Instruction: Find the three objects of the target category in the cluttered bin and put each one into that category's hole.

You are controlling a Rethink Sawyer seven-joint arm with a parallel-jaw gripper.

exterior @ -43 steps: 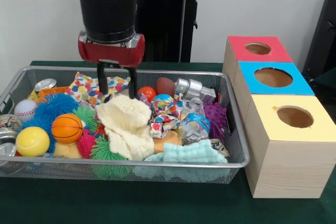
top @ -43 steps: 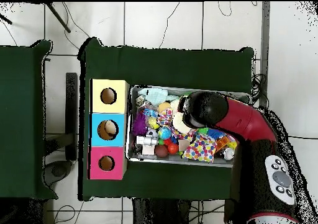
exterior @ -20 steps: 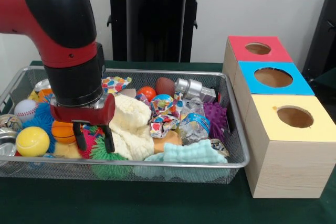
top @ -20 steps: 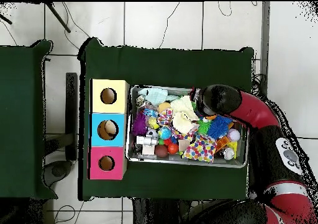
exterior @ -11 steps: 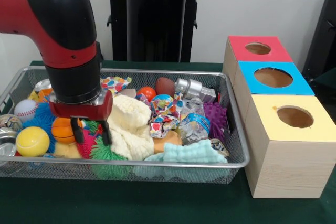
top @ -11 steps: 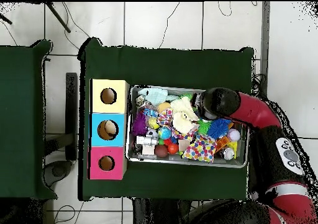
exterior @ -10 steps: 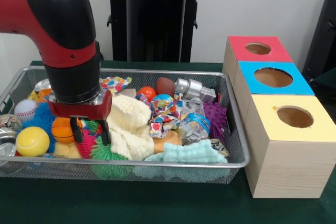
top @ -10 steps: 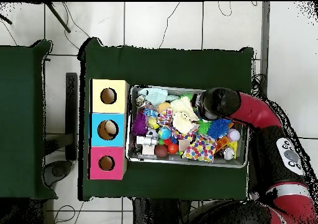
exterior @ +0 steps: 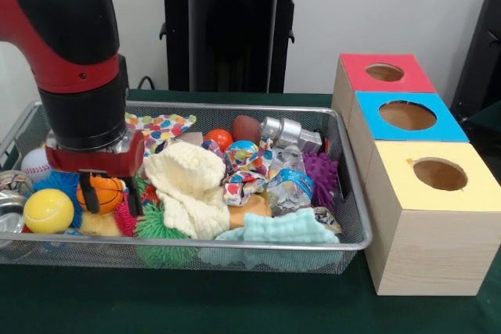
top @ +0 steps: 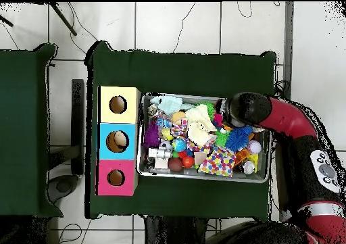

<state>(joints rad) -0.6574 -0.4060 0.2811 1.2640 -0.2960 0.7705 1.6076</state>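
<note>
The wire mesh bin (exterior: 235, 106) is full of clutter and also shows in the overhead view (top: 203, 178). My gripper (exterior: 110, 198) is open and low at the bin's left end. Its fingers (exterior: 89, 195) straddle a small orange ball (exterior: 104, 191). A pale yellow plush (exterior: 99, 225) lies just below the gripper, partly buried. An orange-brown plush (exterior: 251, 207) lies in the middle, under a crumpled wrapper. A third plush does not show. The red-topped hole (exterior: 384, 73) is at the far end of the wooden box row (top: 115, 178). In the overhead view the arm (top: 249, 109) hides the gripper.
A cream knitted cloth (exterior: 188, 185) lies right of the gripper, with a green spiky ball (exterior: 160, 229) in front. A yellow ball (exterior: 48, 210) and a baseball (exterior: 37, 163) are at the left. The blue-topped hole (exterior: 407, 115) and yellow-topped hole (exterior: 440, 174) are nearer.
In the front view the gripper has moved left, from over the green spiky ball and cream cloth to around the orange ball. The arm has swung the same way.
</note>
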